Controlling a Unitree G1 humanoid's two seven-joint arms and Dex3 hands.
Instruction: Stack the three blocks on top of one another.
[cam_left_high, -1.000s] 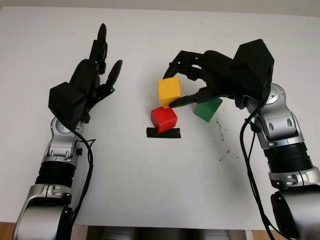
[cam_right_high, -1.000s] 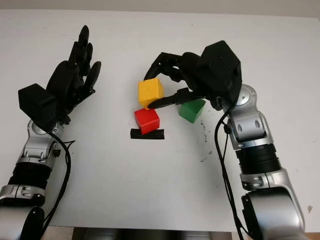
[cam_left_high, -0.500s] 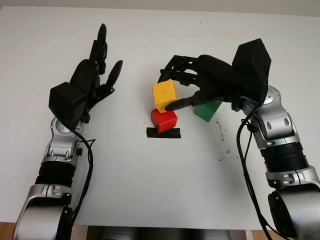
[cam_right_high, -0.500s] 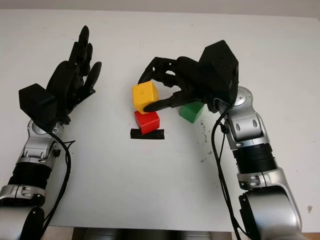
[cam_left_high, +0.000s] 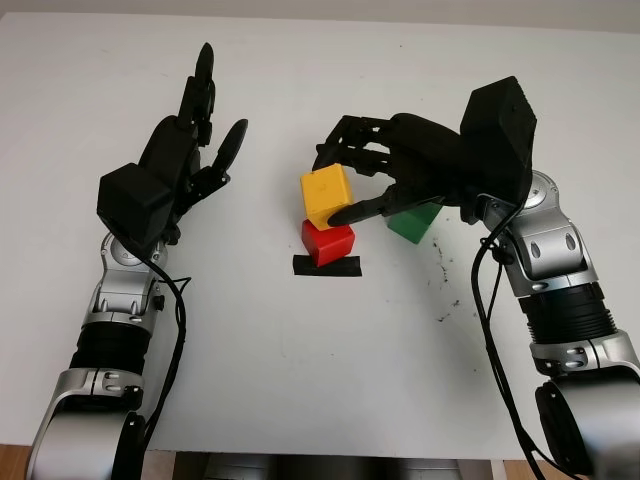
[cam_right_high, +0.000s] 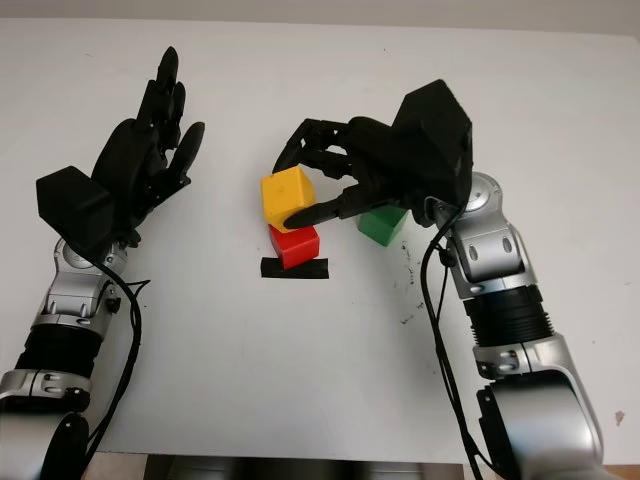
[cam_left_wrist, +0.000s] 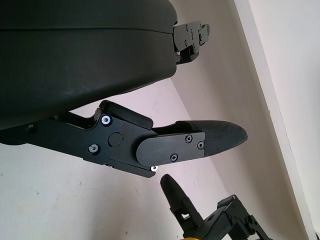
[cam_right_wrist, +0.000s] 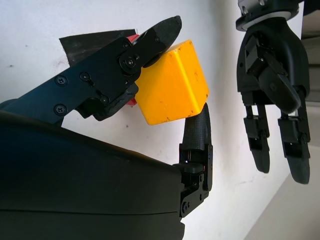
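White desk (cam_left_high: 300, 380). Left hand (cam_left_high: 185, 160) open, raised at 9 o'clock. Right hand (cam_left_high: 375, 180) grips glossy yellow plastic cube (cam_left_high: 327, 196), tilted, above red plastic cube (cam_left_high: 328, 242) at centre. Green plastic block (cam_left_high: 415, 220) at 3 o'clock. Black tape strip (cam_left_high: 326, 266) at 6 o'clock.

The two head views look forward and down on the white bench (cam_left_high: 320, 340) from places slightly apart, both taking in the yellow block (cam_left_high: 327, 195) near the middle, with both arms entering from below it. The right wrist view sits very close behind the right hand (cam_right_wrist: 75, 165), facing the yellow block and, beyond it, the left hand (cam_right_wrist: 272, 85). The left wrist view looks past its own hand's shell across the bench toward the same block, sharing that middle area.
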